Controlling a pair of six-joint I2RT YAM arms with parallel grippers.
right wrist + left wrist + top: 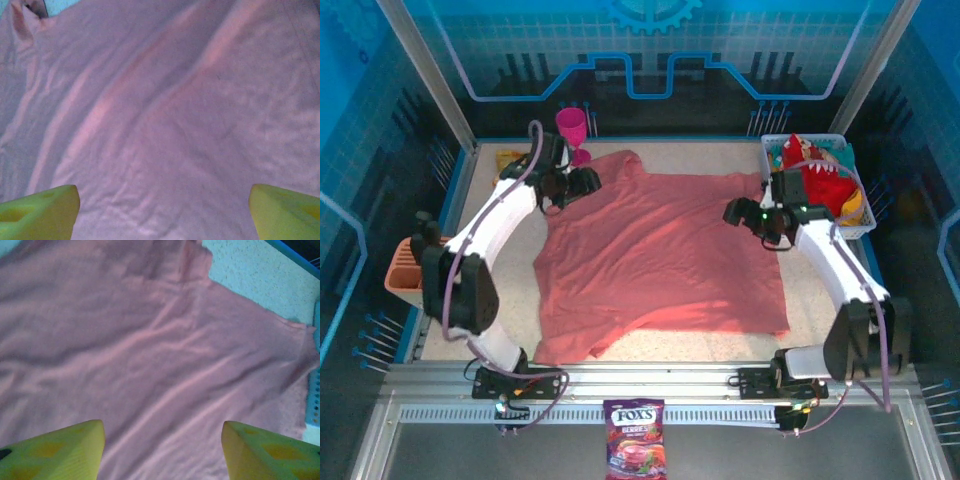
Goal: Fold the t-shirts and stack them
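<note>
Salmon-pink t-shirt [660, 260] lies flat mid-table, long axis running left to right, widest toward the left end; can't tell which end is the collar. Left gripper [585, 183] sits over its far-left corner, fingers [75, 450] spread, nothing between. Right gripper [733, 212] is over the far-right edge, also spread and empty. Red t-shirt [825, 180] is bunched in the white basket [767, 150], far right. Magenta goblet [572, 128] stands far left.

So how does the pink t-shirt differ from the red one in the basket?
The pink t-shirt lies spread out, nearly flat, on the table; the red t-shirt sits bunched up in the white basket. The pink t-shirt is plain; the red t-shirt carries white print. Both are soft cloth.
</note>
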